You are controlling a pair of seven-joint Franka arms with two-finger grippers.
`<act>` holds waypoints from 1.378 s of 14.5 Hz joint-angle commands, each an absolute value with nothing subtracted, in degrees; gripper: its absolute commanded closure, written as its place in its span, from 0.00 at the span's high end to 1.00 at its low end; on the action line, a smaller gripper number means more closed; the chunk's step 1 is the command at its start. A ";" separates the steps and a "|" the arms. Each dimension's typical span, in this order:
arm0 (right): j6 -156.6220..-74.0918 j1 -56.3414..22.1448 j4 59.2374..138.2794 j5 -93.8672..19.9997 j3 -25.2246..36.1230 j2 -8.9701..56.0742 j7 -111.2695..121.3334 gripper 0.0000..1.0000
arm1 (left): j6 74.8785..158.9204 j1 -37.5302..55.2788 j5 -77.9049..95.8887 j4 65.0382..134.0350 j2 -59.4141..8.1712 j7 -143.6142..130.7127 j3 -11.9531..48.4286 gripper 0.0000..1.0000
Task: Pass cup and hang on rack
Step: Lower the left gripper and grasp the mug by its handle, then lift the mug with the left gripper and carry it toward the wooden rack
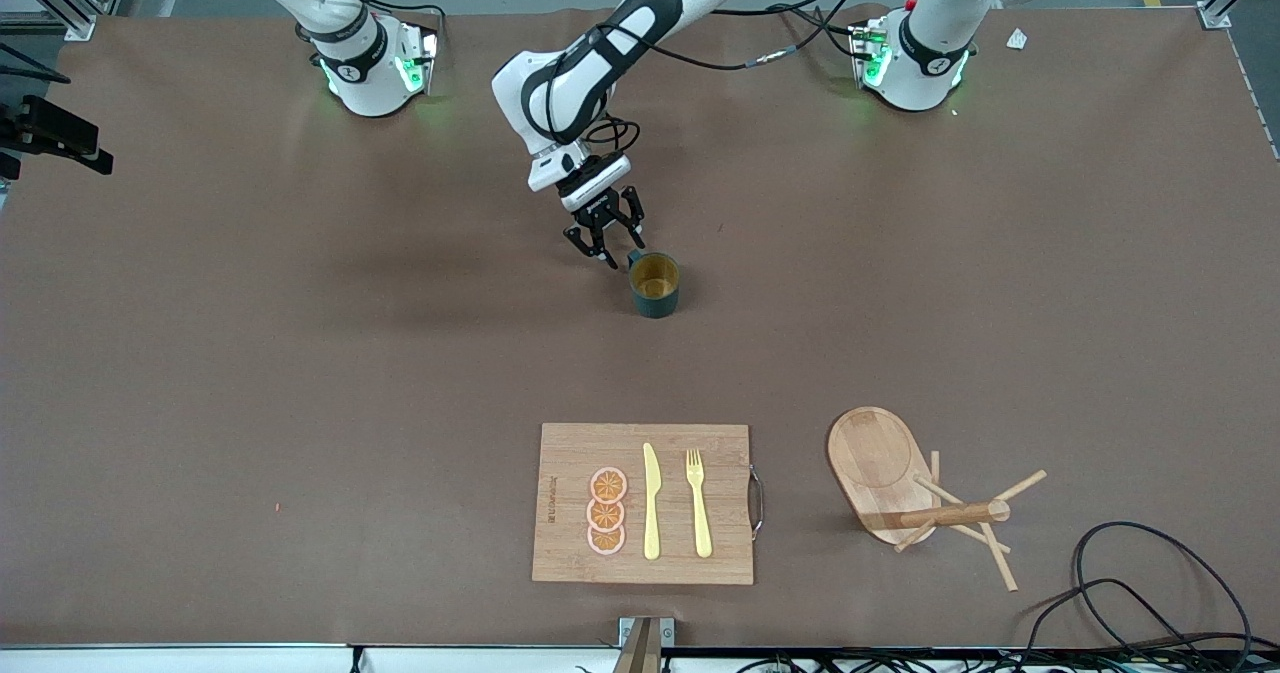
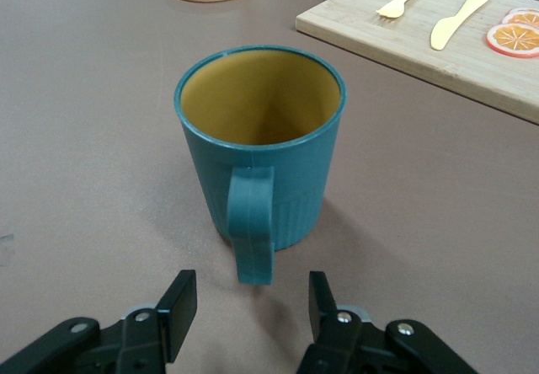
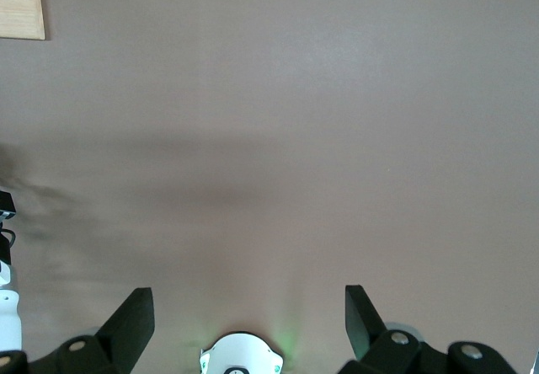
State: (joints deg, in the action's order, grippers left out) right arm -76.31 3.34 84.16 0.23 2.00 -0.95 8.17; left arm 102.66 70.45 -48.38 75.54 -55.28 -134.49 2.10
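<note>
Facing L pincer (image 2: pixel 247 307): cup (image 2: pixel 261 142) handle, untouched.

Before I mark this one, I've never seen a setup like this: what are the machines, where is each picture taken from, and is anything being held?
Two white robot arms stand at a brown table. The wide picture looks down from across the table; the other two come from cameras on each arm's wrist.

The left gripper sits low beside the cup, a teal mug standing upright. In the left wrist view its fingers stand apart on either side of the cup's handle, not gripping it. Nothing is held.

The right gripper waits, open, over bare table.

Nearer the front camera lie a cutting board with a knife, fork and orange slices, and beside it the rack, standing upright.
</note>
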 commanded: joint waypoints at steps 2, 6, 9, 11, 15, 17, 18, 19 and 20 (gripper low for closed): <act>-79.95 3.34 92.69 -0.88 1.32 -7.27 7.83 1.00 | 101.95 71.19 -50.53 74.35 -56.07 -135.00 1.23 0.59; -80.60 2.72 93.43 -0.88 0.79 -7.82 5.89 1.00 | 101.69 71.19 -52.64 74.44 -56.86 -135.00 1.23 0.58; -80.60 2.37 92.82 -0.88 0.62 -7.65 5.63 1.00 | 101.16 71.19 -52.73 74.71 -56.78 -135.00 1.23 0.55; -80.51 2.37 92.64 -0.88 0.62 -7.65 5.27 1.00 | 100.55 71.19 -52.73 74.71 -56.78 -135.00 1.23 0.54; -80.42 2.46 92.37 -0.88 0.62 -7.56 5.19 1.00 | 99.23 71.19 -52.47 74.88 -56.78 -135.09 1.32 0.43; -80.42 2.46 92.37 -0.88 0.62 -7.56 5.10 1.00 | 98.88 71.19 -52.38 74.88 -56.78 -135.79 1.32 0.37; -80.42 2.37 92.37 -0.88 0.62 -7.56 5.10 1.00 | 98.79 71.19 -52.38 74.88 -56.78 -136.05 1.32 0.35; -80.42 2.46 92.37 -0.97 0.62 -7.56 5.10 1.00 | 98.79 71.19 -52.30 74.88 -56.78 -136.23 1.32 0.31; -80.33 2.55 92.29 -1.14 0.70 -7.56 5.01 1.00 | 98.79 71.19 -52.29 74.88 -56.78 -136.23 1.32 0.31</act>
